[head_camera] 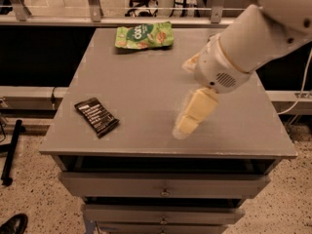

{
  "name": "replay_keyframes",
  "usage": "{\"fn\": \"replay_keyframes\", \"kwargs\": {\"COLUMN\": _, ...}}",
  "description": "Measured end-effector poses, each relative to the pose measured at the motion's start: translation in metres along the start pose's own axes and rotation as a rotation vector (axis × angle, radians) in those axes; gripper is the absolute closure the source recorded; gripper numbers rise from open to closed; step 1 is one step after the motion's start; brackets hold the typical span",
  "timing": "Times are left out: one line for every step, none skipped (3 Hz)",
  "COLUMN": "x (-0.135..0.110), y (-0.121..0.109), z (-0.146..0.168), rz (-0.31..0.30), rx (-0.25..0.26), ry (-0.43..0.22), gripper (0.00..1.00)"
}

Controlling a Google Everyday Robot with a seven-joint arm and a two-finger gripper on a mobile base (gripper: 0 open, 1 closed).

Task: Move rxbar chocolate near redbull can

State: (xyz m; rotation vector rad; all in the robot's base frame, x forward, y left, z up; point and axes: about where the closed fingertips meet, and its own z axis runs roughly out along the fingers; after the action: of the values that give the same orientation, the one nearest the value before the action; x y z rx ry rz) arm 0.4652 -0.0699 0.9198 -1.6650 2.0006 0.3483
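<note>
Grey tabletop (pixel 141 82): one rxbar chocolate (pixel 96 116), one pincer (pixel 189 115) above.

the arm (pixel 253 35) was thick and white, with a small perforated grille; its blocky cream gripper (pixel 186 124) hung above the table (pixel 122 82).

green snack bag (pixel 144 35) lying at far edge; grey table (pixel 141 91) over drawers (pixel 163 184); speckled floor (pixel 34 194)

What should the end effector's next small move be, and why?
Probably sweep the end effector left toward the rxbar chocolate. The bar lies flat and apart from it near the table's front-left corner, while the end effector hangs above the front middle, well to the bar's right.
</note>
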Motion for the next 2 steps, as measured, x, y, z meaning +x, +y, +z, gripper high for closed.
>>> {"fn": "replay_keyframes", "kwargs": {"x": -0.06, "y": 0.003, "z": 0.06, "rz": 0.035, "rx": -0.034, "ry": -0.086, "gripper": 0.0}}
{"fn": "replay_keyframes", "kwargs": {"x": -0.095, "y": 0.009, "z": 0.092, "rz": 0.059, "rx": -0.046, "ry": -0.111, "gripper": 0.0}}
